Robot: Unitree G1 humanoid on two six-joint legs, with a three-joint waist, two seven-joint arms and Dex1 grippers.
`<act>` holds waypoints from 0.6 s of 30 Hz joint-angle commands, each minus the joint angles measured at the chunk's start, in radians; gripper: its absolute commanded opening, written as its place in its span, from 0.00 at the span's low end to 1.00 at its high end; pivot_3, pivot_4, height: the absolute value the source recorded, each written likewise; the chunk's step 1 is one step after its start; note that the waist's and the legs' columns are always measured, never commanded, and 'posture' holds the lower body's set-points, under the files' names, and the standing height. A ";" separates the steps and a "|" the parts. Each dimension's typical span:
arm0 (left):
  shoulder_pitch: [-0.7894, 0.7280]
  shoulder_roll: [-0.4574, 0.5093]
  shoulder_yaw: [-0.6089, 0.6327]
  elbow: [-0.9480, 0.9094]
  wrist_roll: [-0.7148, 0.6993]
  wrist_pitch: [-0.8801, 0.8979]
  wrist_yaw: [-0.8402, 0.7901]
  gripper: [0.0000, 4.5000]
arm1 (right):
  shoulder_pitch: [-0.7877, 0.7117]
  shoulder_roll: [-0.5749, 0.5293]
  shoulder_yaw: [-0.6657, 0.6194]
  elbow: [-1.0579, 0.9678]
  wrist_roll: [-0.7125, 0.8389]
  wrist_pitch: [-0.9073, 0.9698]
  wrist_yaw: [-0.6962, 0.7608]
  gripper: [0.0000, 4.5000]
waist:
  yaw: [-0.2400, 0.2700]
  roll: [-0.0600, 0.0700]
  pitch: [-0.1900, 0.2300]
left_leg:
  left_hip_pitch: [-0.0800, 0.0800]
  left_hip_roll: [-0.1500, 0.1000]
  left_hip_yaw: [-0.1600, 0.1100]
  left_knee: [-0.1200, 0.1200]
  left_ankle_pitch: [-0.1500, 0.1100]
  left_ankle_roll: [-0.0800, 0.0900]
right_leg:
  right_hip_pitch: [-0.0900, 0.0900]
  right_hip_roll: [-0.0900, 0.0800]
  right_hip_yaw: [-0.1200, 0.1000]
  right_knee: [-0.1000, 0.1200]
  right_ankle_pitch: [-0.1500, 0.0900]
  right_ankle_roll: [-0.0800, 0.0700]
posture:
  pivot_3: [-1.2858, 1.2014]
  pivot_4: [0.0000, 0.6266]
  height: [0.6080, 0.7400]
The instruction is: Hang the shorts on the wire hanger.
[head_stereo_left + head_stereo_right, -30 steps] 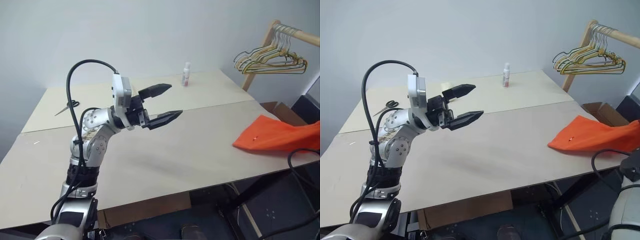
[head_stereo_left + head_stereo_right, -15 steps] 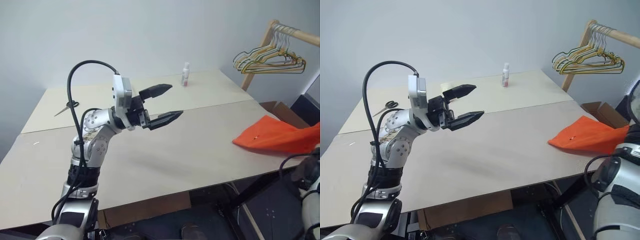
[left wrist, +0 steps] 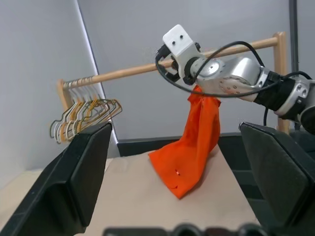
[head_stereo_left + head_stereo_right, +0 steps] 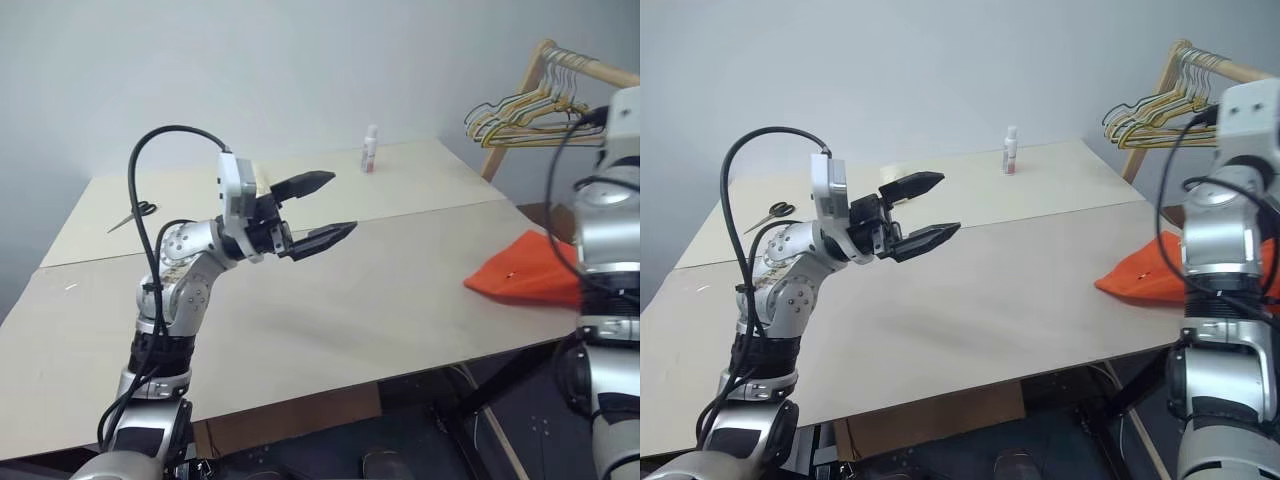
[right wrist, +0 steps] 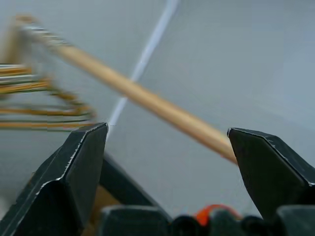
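The left gripper is parked up in the air over the middle of the table, both black fingers spread wide apart with nothing between them, tips pointing across toward the right side of the scene. Its own wrist view looks straight down those open fingers at the far end of the table.

The right gripper is also wide open and empty, at least going by its wrist view, where the two fingers stand far apart with a blurry wooden rail running across between them. In the head views the right arm stands upright at the right edge of the table, wrist up near the rail.

The shorts are bright orange and sit on the table's right end, near the front corner, partly hidden behind that right arm. From the left wrist view the shorts look bunched, with part of the cloth rising up beside the right arm's forearm and the rest spread on the table; hard to say from that angle whether it's draped over something or just behind the arm.

A bunch of hangers hangs off the wooden rail past the table's right end. Can't pick out the single wire hanger from the bunch. Farther back, a small white bottle stands on the table's rear half, and a pair of scissors lies near the far left edge.
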 commanded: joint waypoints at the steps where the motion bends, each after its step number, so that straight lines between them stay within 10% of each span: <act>1: 0.020 0.041 0.045 -0.027 -0.020 0.016 0.010 1.00 | 0.043 0.006 0.040 -0.128 -0.014 -0.037 0.135 1.00 | 0.004 0.000 0.000 | 0.000 0.000 0.000 0.000 0.000 0.000 | 0.000 0.000 0.000 0.000 0.000 0.000 | 0.51 0.00 1.00; 18: 0.249 0.149 0.093 -0.131 0.060 0.009 0.131 1.00 | 0.343 -0.110 0.145 -0.442 0.166 -0.170 0.956 1.00 | 0.133 -0.009 0.005 | -0.001 0.000 -0.004 0.000 0.000 -0.001 | -0.001 -0.001 -0.006 -0.001 0.000 -0.001 | 0.56 0.00 1.00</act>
